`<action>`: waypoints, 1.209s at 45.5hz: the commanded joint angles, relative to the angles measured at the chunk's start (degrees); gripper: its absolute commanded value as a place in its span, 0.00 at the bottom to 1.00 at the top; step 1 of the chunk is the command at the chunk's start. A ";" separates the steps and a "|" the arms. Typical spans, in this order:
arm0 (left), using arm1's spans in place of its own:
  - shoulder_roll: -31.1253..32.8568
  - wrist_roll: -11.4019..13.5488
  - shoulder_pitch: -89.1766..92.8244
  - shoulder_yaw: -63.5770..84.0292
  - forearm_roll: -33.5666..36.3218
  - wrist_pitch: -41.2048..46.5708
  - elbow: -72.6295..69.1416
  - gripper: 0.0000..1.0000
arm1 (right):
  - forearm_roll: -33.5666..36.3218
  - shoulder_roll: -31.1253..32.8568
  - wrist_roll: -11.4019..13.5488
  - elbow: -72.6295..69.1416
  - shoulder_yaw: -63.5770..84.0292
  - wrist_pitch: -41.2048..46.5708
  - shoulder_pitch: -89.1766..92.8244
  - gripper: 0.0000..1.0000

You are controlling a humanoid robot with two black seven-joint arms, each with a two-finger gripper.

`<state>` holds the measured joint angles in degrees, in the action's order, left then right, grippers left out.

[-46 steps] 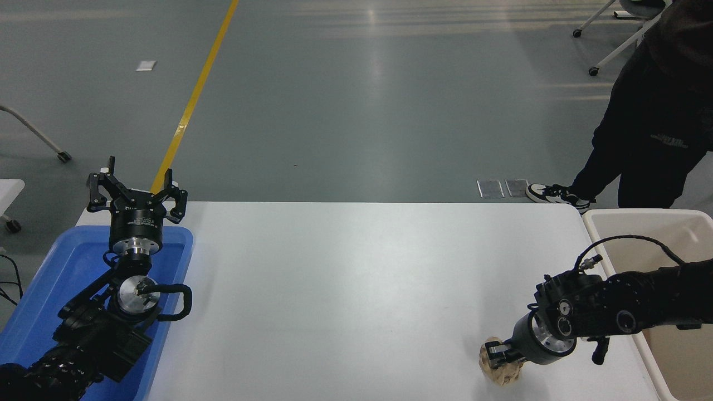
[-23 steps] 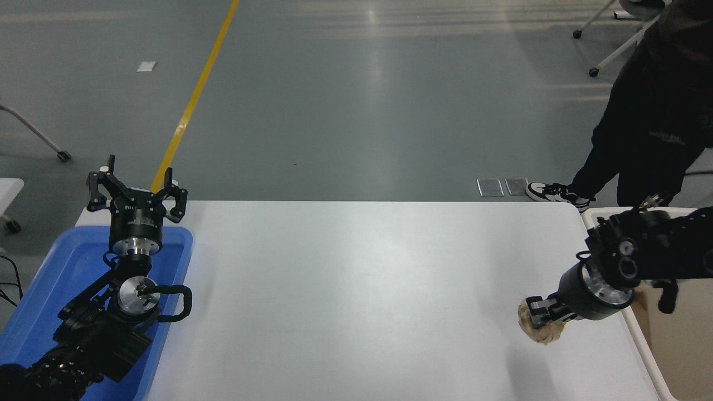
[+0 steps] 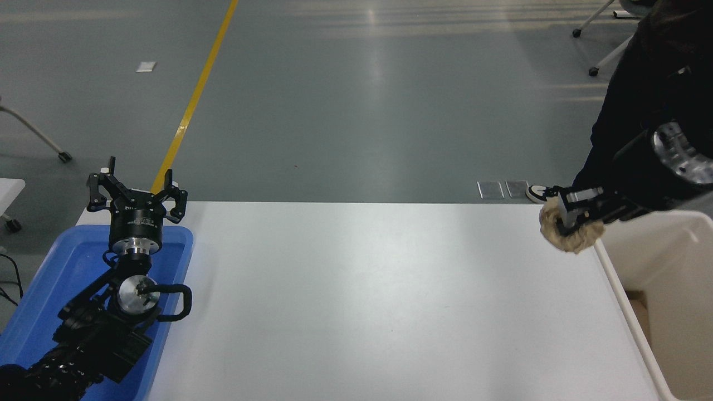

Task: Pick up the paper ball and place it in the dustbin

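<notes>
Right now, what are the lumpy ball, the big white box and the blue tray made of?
The paper ball, held in the right gripper, looks like crumpled tan paper: matte, wrinkly, lumpy. The dustbin looks like cream-white plastic, with a smooth, thick rounded rim. The blue tray seems plastic too, judging by its even colour and slight sheen.

Even, bright overhead light washes my white table (image 3: 356, 301), with a soft pale sheen across its middle. Long glare streaks run across the grey floor (image 3: 379, 83) at the top. Shadows are faint and diffuse. My right gripper (image 3: 576, 220) and the paper ball (image 3: 574, 239) look slightly motion-blurred; the rest stays sharp
</notes>
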<state>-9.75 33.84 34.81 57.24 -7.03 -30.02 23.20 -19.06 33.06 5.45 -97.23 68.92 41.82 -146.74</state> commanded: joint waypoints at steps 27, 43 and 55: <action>0.00 0.09 0.00 0.07 -0.01 0.05 0.00 0.99 | -25.41 22.03 -0.09 28.83 2.99 -5.77 20.42 0.00; 0.00 0.09 0.00 0.07 -0.01 0.05 0.00 0.99 | -23.75 24.86 0.00 56.35 -26.00 -28.37 74.64 0.00; 0.00 0.09 0.00 0.07 -0.01 0.05 0.00 0.99 | -8.91 7.91 0.35 76.20 -39.74 -36.19 101.99 0.00</action>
<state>-9.76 33.92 34.81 57.30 -7.04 -29.96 23.21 -38.43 51.56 5.70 -39.92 41.26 13.92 -70.49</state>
